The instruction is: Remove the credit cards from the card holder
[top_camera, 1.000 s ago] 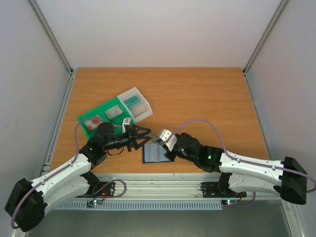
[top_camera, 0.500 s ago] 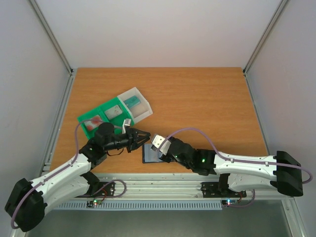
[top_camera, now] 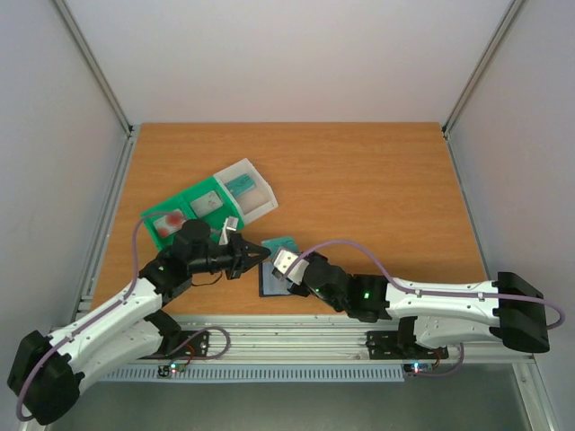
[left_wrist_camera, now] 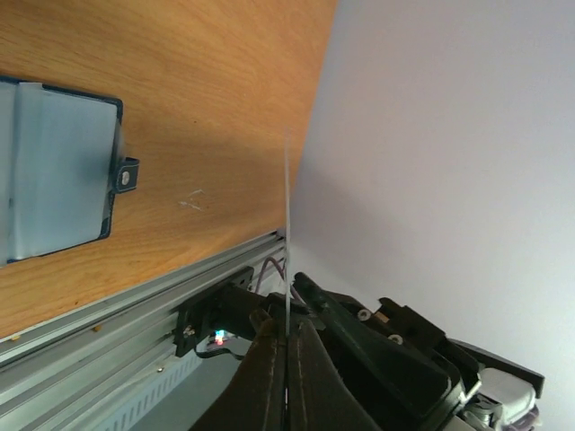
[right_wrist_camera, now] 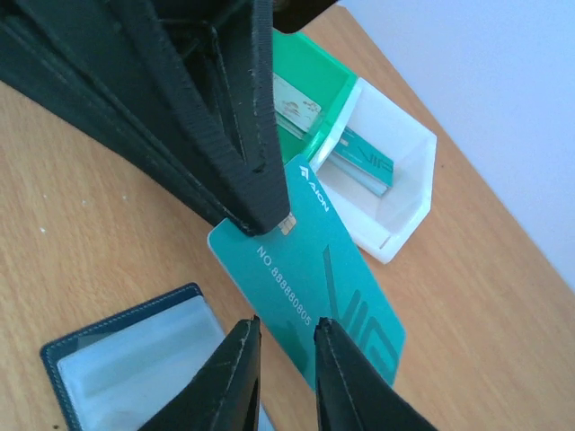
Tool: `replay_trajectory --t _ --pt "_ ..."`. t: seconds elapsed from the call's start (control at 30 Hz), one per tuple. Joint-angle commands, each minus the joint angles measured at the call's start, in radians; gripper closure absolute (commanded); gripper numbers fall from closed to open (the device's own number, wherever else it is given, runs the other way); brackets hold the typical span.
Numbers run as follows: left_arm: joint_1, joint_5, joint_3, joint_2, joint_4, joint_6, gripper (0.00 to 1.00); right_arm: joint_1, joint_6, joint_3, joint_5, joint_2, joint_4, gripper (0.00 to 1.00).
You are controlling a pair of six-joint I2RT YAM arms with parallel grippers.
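Card (right_wrist_camera: pixel 334 269) (glossy teal, perhaps plastic)

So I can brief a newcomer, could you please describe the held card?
Find the green-and-white tray on the wooden table's left half. Just nearer than it, the left pincer grips a teal card beside the dark wallet. Other cards lie in the tray; only this one is pinched.

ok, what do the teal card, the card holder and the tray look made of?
Teal card: rigid glossy plastic, with a printed number and a chip.
Card holder: dark leather or faux leather with a stitched edge and a clear film pocket.
Tray: probably moulded plastic, going by its smooth green and white walls.
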Motion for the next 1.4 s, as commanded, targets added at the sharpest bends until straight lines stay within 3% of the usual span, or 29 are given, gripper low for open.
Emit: replay_trajectory --t 0.0,0.2,0.3,0.43,0.5,0.73,0.9,1.1,1.37 --pt "-0.004 -0.002 0.032 -0.015 -0.028 0.094 1.00 0.015 0.035 0.014 0.023 -0.026 0.001 0.79" --pt "-0.004 -0.005 0.032 0.009 -0.042 0.176 0.99 0.016 0.147 0.005 0.043 -0.071 -0.074 0.51" --pt "-0.002 -0.003 0.053 0.023 -0.104 0.228 1.00 0.015 0.250 0.019 0.102 -0.083 -0.166 0.26" --pt "-0.003 -0.065 0.103 0.017 -0.241 0.333 0.99 0.015 0.375 0.014 0.138 -0.124 -0.262 0.18" --pt "-0.003 -0.116 0.120 0.001 -0.293 0.373 1.00 0.015 0.439 0.013 0.139 -0.149 -0.311 0.02" --pt "-0.003 -0.266 0.173 -0.039 -0.410 0.508 1.00 0.015 0.760 0.049 0.188 -0.188 -0.542 0.02" --pt "-0.002 -0.305 0.222 -0.010 -0.443 0.586 1.00 0.014 0.887 0.057 0.248 -0.145 -0.611 0.01" --pt "0.006 -0.393 0.303 0.049 -0.504 0.630 1.00 0.007 0.948 0.102 0.269 -0.098 -0.716 0.02" --pt "0.100 -0.427 0.385 0.183 -0.534 0.691 0.99 -0.064 0.931 0.101 0.124 -0.083 -0.697 0.02"
